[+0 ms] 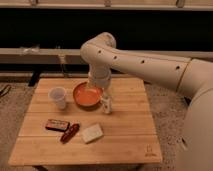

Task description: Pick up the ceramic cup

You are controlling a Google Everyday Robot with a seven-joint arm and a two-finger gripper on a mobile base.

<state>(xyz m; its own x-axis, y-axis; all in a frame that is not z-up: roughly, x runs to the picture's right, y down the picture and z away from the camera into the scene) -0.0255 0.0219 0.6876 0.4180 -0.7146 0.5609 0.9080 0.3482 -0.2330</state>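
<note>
The ceramic cup (58, 96) is small, plain and white, and stands upright on the left part of the wooden table (125, 135). An orange bowl (87, 97) sits just to its right. My gripper (96, 86) hangs down from the white arm (145, 65) over the far right rim of the bowl, well to the right of the cup and not touching it. A slim white part of my gripper shows right of the bowl.
A dark red packet (57, 124), a red oblong item (70, 132) and a pale block (92, 133) lie near the table's front left. A dark wall with rails runs behind the table. Carpet surrounds it.
</note>
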